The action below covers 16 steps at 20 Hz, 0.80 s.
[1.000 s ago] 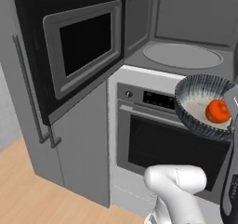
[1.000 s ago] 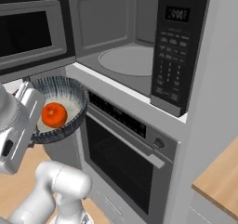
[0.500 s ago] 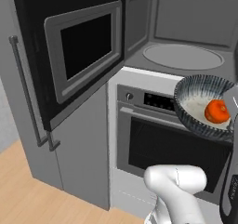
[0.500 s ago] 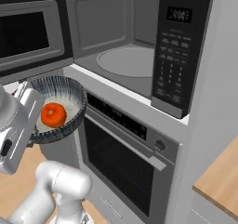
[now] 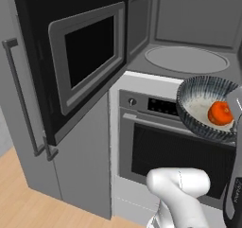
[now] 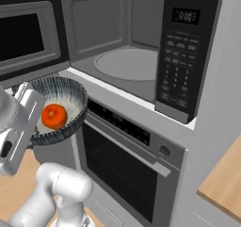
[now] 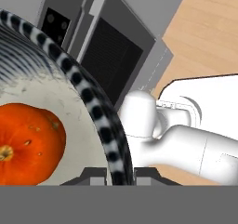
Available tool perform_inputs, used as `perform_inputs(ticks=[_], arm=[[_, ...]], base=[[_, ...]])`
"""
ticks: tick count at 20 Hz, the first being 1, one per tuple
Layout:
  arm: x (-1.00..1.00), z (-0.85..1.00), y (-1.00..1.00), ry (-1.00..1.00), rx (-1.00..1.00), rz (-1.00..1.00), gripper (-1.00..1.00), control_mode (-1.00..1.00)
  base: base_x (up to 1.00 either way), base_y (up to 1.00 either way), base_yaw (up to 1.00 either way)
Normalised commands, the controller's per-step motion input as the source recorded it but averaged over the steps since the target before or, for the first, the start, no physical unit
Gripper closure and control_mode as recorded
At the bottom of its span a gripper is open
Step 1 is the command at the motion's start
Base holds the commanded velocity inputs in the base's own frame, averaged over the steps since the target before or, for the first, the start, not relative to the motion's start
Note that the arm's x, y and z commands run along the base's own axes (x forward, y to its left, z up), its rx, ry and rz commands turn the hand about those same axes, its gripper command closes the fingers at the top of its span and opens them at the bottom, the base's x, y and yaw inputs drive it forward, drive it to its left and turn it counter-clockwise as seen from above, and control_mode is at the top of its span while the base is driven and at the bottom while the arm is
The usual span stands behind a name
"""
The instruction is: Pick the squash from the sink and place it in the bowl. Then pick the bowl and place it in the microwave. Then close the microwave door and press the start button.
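The gripper point(image 7: 120, 173) is clamped on the rim of the bowl point(image 7: 100, 121), its 2 fingers nearly together with the rim between them. The bowl point(image 5: 206, 108) hangs in the air, tilted, in front of the oven point(image 5: 156, 142) and just below the open microwave point(image 6: 127, 56). The squash point(image 6: 53, 116) lies inside the bowl. The microwave door point(image 5: 80, 57) is swung wide to the left.
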Motion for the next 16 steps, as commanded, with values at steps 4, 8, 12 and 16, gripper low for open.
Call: perform_inputs(ticks=[4, 8, 12, 16], arm=[[0.15, 0.17, 0.0, -0.04, 0.0, -0.06, 1.0, -1.0], [0.05, 0.49, 0.0, -0.16, 0.0, -0.09, 1.0, -1.0], [0.1, 0.47, 0.0, -0.24, 0.0, -0.11, 1.0, -1.0], [0.3, 0.38, 0.0, -0.27, -0.01, -0.09, 1.0, -1.0]], base=[[0.07, 0.0, -0.02], [0.0, 0.0, 0.0], [0.0, 0.0, 0.0], [0.0, 0.0, 0.0]])
